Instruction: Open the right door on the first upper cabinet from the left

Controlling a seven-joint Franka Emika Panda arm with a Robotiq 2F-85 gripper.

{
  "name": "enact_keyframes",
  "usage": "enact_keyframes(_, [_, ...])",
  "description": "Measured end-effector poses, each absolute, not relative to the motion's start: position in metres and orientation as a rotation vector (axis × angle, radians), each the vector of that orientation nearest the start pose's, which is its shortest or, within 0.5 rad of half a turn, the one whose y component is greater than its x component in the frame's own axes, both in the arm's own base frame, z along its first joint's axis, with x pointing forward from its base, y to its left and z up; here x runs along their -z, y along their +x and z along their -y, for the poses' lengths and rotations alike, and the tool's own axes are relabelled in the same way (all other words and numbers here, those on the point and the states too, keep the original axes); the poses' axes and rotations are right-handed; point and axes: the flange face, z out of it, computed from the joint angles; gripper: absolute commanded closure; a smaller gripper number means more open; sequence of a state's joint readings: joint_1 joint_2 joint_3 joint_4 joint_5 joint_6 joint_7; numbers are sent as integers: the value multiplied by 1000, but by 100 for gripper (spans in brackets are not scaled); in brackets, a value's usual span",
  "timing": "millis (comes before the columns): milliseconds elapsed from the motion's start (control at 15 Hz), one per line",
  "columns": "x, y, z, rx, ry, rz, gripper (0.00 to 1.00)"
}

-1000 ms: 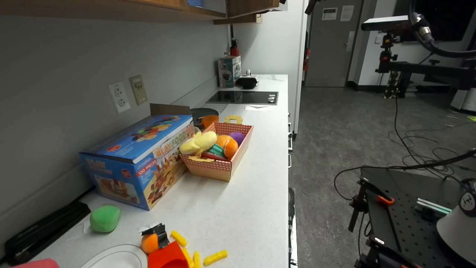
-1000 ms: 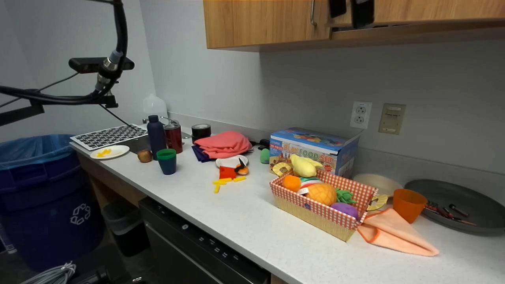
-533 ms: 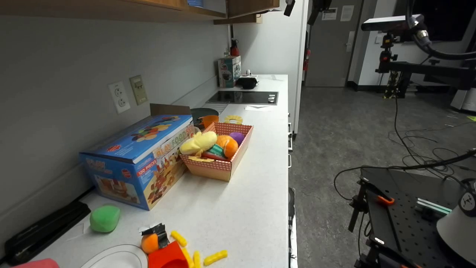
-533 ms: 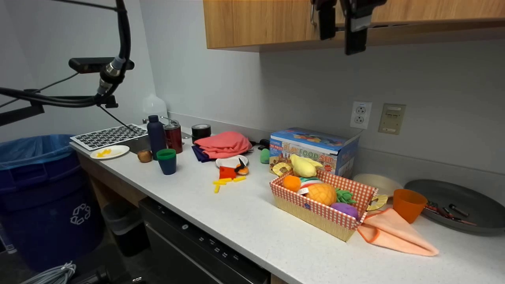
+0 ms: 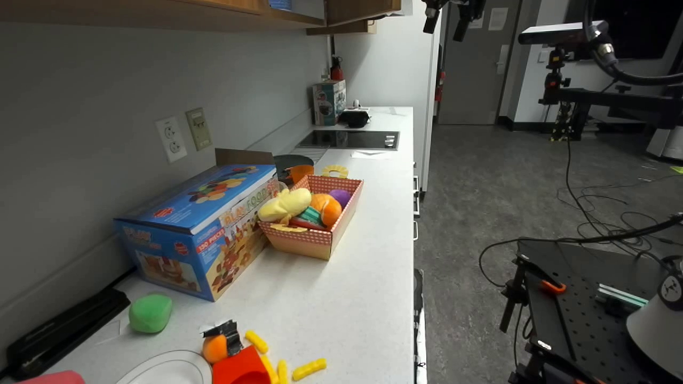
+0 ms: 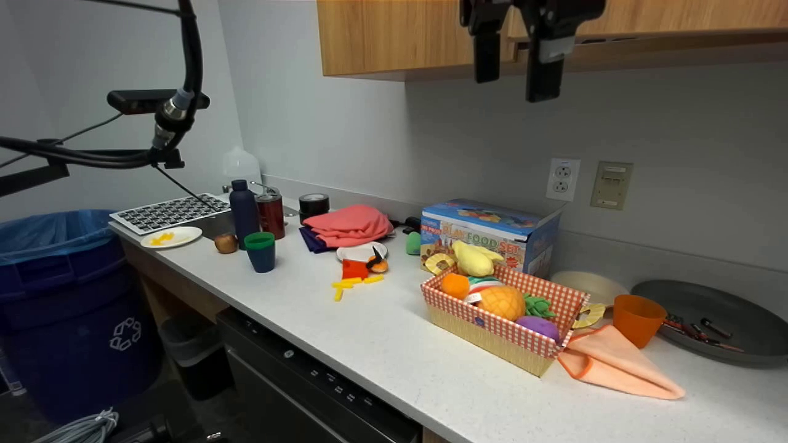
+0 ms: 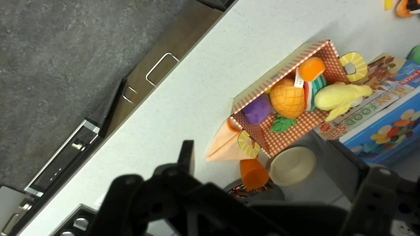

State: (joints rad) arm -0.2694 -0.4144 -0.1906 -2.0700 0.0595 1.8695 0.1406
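While jaws hang wide & bare, rt. door (image 5: pixel 364 12) stands swung out

As both exterior views show, jaws pt. down, spread far apart, nothing gripped; wrist view agrees. Key relation: rt. door lies wallward of jaws, not touching. In an exterior view rt. door (image 5: pixel 364 12) is left of jaws w/ a gap btwn; in an exterior view rt. door (image 6: pixel 683 15) sits up & right, behind jaws. Its lower edge, higher than jaw tips, runs out from 1st upper cabinet (image 5: pixel 176 18) toward jaws; long axis can't be told, top's cut off. Only 1 arm (image 5: pixel 656 325), so no Q of nearer. Task's prob. about done; next move, I'd guess, is backing off room-ward, main risk being a clip of the door's outer end.

Counts, going out: 1 rt. door, 1 lt. door (image 6: pixel 394 34). Below jaws on tabletop (image 6: pixel 369 332): 1 basket (image 6: pixel 486 338) w/ at least 5 soft foods (image 7: pixel 287 98), 1 box (image 6: pixel 498 234) just behind it. Below & right: 1 orange cup (image 6: pixel 638 320), 1 bowl (image 6: pixel 589 286), 1 dark pan (image 6: pixel 695 298). Below & left: 2 white plates (image 6: pixel 189 235), approx. 4 yellow sticks (image 6: pixel 338 294).
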Motion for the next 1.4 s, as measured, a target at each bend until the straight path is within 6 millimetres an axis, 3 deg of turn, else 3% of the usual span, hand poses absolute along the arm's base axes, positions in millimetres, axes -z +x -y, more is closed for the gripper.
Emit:
enact_keyframes(533, [-613,398,206,331,-2901,-889,0])
enact_keyframes(733, [-616,399,185,335,-2923,-819,0])
enact_keyframes(1067, [-648,387,142,452,-2949,-693,0])
enact_keyframes(1400, [-673,391,128,701,-2923,-667,0])
